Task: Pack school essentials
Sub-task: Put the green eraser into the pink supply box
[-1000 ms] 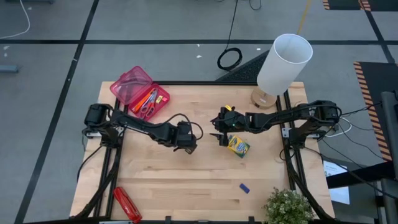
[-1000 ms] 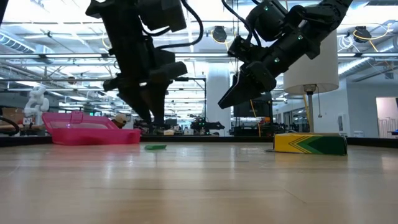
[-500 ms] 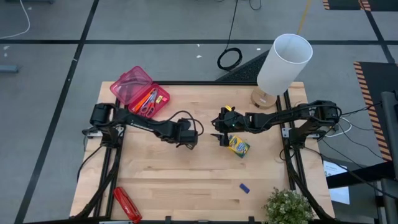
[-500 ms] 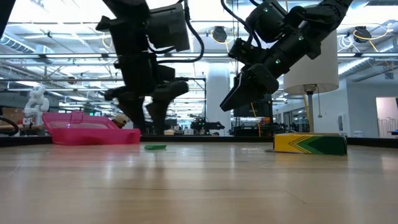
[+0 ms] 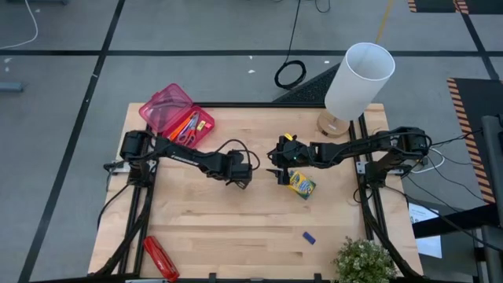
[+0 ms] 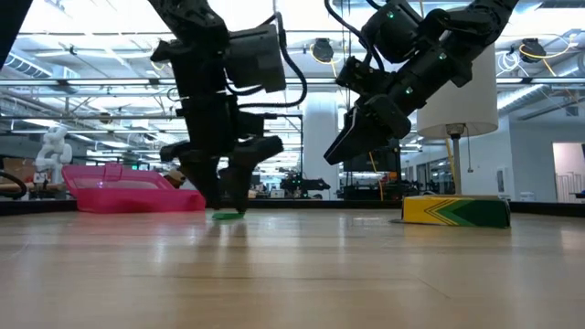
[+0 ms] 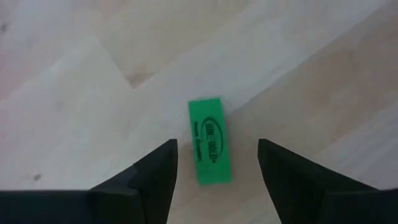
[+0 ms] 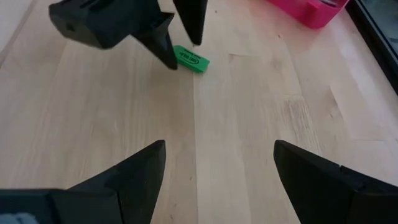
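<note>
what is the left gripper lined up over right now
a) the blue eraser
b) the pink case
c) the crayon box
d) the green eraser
d: the left wrist view shows the green eraser lying flat on the wood between the open fingers of the left gripper, and the right wrist view shows the same fingertips coming down on either side of it.

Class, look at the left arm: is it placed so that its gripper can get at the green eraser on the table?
Probably yes. The left gripper is open directly over the green eraser, one finger to each side, and nothing lies between them. The right gripper hangs apart, near the crayon box.
</note>
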Controlling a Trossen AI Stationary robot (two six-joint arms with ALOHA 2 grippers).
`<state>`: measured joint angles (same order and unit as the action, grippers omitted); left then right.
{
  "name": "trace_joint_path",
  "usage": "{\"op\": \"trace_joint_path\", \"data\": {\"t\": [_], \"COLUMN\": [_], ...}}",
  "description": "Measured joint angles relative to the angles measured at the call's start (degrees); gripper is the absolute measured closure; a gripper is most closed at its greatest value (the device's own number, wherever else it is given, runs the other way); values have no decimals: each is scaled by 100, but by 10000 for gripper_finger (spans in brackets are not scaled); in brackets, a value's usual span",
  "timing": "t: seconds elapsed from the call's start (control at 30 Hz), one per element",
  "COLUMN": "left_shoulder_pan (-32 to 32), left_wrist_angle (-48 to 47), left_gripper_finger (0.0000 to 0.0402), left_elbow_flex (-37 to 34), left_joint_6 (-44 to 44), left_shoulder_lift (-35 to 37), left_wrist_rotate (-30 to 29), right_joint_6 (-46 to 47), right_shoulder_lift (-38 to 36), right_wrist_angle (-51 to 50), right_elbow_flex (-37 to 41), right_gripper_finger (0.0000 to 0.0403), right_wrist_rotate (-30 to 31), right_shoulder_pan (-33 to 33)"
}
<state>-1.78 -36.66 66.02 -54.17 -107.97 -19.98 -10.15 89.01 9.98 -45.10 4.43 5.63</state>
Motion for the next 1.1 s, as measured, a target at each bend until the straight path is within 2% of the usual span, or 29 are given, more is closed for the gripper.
{"op": "trace_joint_path", "data": {"t": [0.8, 1.1], "left_shoulder_pan": [-16, -26], "left_wrist_angle": [380, 422], "left_gripper_finger": [179, 253], "left_elbow_flex": [-304, -304], "left_joint_6": [9, 6], "left_shoulder_lift": [-47, -58], "left_wrist_rotate": [-11, 42], "right_joint_6": [1, 2], "right_shoulder_lift": [2, 2], "right_wrist_angle": [-116, -125], "right_elbow_flex": [0, 0], "right_gripper_finger": [112, 112], "right_wrist_rotate": [1, 2], "right_shoulder_pan": [1, 0]}}
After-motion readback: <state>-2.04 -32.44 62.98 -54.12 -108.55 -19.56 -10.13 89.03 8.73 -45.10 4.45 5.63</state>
